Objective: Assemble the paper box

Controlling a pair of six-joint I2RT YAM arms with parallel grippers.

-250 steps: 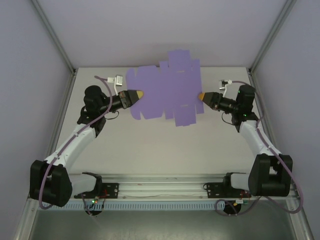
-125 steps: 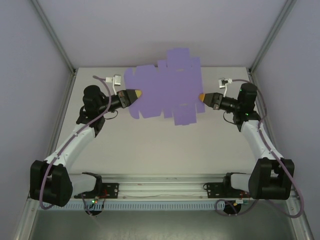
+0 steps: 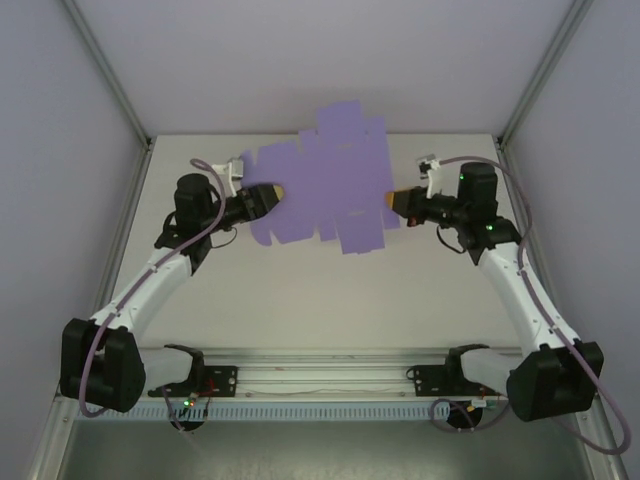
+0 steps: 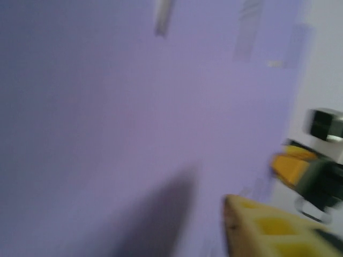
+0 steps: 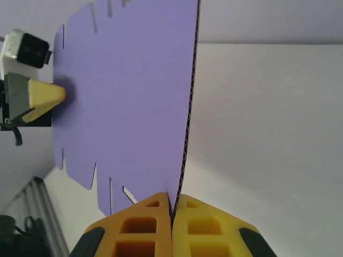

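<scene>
The paper box (image 3: 320, 185) is a flat purple die-cut sheet with many flaps, held up on edge above the far half of the table. My right gripper (image 3: 396, 198) is shut on its right edge; in the right wrist view both yellow fingers (image 5: 172, 206) pinch the card (image 5: 134, 80). My left gripper (image 3: 274, 190) is at the sheet's left edge. The left wrist view is blurred: the sheet (image 4: 134, 107) fills most of it, and one yellow finger (image 4: 262, 227) stands off to the side of the card, so the jaws are apart. Its other finger is hidden.
The white table (image 3: 320, 290) lies under the sheet. Pale walls and grey frame posts (image 3: 120, 95) close in the left, right and back. A metal rail (image 3: 320, 375) with both arm bases runs along the near edge.
My right gripper has closed on the sheet's right edge and shifted left. The left jaws have parted. The sheet has moved slightly left.
</scene>
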